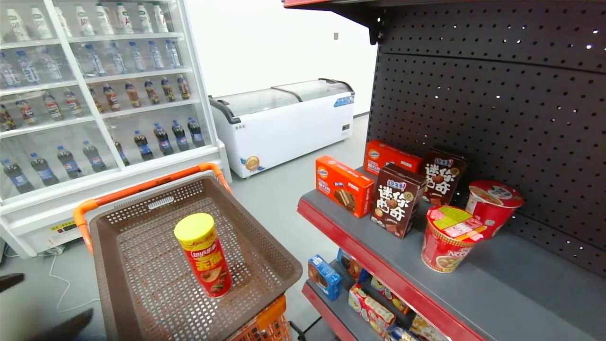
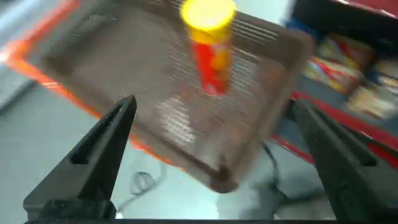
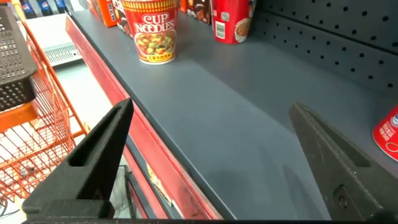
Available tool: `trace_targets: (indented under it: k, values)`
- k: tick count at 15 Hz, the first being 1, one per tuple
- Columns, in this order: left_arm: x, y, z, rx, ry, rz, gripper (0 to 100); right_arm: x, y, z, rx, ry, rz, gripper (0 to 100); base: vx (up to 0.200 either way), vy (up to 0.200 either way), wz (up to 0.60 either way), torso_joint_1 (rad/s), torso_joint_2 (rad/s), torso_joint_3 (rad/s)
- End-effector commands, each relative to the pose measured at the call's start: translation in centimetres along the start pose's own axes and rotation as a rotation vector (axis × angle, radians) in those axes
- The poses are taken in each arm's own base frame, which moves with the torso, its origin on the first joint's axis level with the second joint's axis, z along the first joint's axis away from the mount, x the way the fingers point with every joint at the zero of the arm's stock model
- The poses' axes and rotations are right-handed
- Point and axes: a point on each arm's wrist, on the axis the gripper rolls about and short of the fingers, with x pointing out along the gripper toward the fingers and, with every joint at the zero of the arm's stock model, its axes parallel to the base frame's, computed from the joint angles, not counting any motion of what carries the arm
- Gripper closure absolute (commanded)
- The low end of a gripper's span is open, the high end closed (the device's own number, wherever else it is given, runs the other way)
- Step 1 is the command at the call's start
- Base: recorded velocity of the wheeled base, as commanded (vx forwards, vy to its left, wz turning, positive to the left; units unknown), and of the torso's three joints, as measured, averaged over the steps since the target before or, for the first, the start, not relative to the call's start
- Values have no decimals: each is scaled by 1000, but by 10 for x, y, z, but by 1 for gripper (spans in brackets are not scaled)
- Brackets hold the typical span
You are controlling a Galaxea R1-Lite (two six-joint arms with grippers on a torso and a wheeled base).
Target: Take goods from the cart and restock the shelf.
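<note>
The job right now looks like picking up the chip can (image 1: 203, 255). It stands in the middle of the brown cart basket (image 1: 272, 246), away from the walls.

The left gripper (image 2: 212, 104) hangs over the floor to the left of the basket with its jaws wide apart and nothing in them. The can is farther off, past the fingers. The right gripper (image 3: 211, 107) is over the bare gray part of the shelf (image 1: 521, 284). Its jaws are wide apart too, and empty.

To do this well, the left gripper should come down so the can sits between its two fingers. It should grab the red middle, under the yellow lid (image 1: 194, 226), not the lid itself. A soft squeeze is best, because the can is round and could slip or tip. Then it should lift straight up, over the basket wall.

The can stands on its bottom with the lid on top. Its long side runs up and down. There is room for it beside the cup noodles tub (image 1: 447, 239).
</note>
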Motion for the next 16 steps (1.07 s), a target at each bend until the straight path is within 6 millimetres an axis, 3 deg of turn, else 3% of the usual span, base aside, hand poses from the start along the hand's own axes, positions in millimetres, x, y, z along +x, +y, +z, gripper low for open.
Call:
trace_targets:
  k: [1, 5, 9, 16]
  values:
    - [37, 2, -16, -35, 148, -103, 0, 0, 0, 0, -1, 0, 0, 0, 0, 0, 0, 0, 0, 0]
    - [76, 14, -20, -59, 201, -81, 0, 0, 0, 0, 1, 0, 0, 0, 0, 0, 0, 0, 0, 0]
    - [120, 43, -23, -26, 222, 19, 0, 0, 0, 0, -1, 0, 0, 0, 0, 0, 0, 0, 0, 0]
    - [169, 59, -27, -45, 190, -97, 0, 0, 0, 0, -1, 0, 0, 0, 0, 0, 0, 0, 0, 0]
